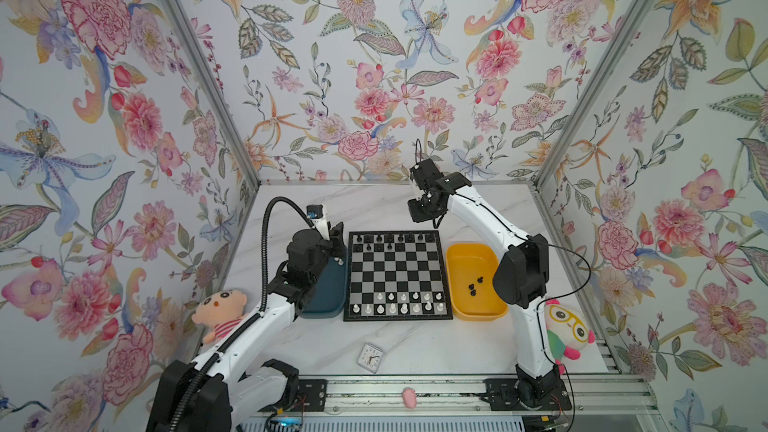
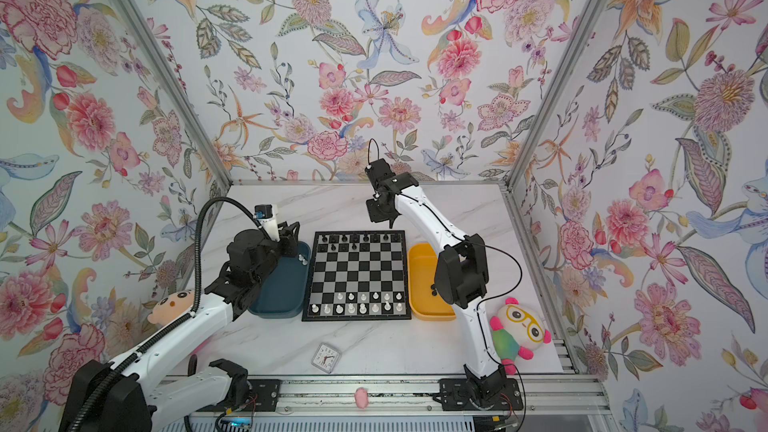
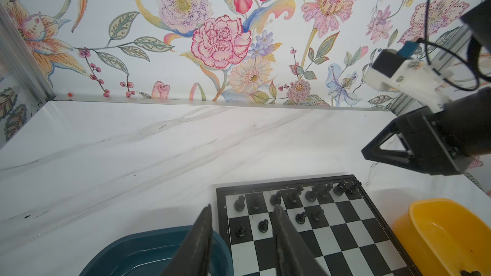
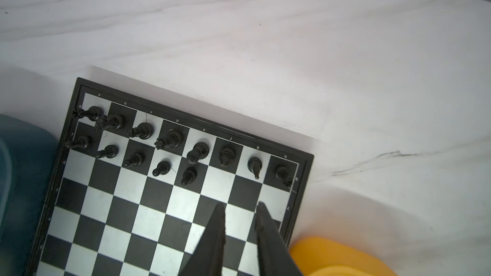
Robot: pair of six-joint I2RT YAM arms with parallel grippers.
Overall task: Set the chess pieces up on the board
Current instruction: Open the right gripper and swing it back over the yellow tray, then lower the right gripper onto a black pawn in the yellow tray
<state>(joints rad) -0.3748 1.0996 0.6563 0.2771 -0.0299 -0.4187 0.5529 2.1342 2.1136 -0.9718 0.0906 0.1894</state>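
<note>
Floral wallpaper (image 1: 374,76) closes in a white marble tabletop (image 1: 415,347), and the board (image 1: 397,274) lies flat at its middle. In the right wrist view the board's far border carries small letters a to h, and its side border the digits 8 and 7; no brand name shows.

The black pieces (image 4: 170,139) stand upright on the board's far side: eight fill the far row and five stand on the next row, on files a to e. The white pieces (image 1: 399,303) stand on the board's two near rows; the nearest row looks full, though they are too small to count surely.

A yellow tray (image 1: 461,305) sits just right of the board with three loose black figures (image 1: 475,285) in it. A teal tray (image 1: 332,297) sits just left of the board, with what seem to be white figures (image 1: 339,260) at its far end, partly hidden by the arm.

The left gripper (image 3: 243,206) hangs beside the board's far left corner, over the teal tray's far end, fingers spread and empty. The right gripper (image 4: 240,203) hangs over the board's far right part, near files g and h, fingers slightly parted with nothing between them.

A small square clock (image 1: 370,357) lies on the table on the board's near side
</note>
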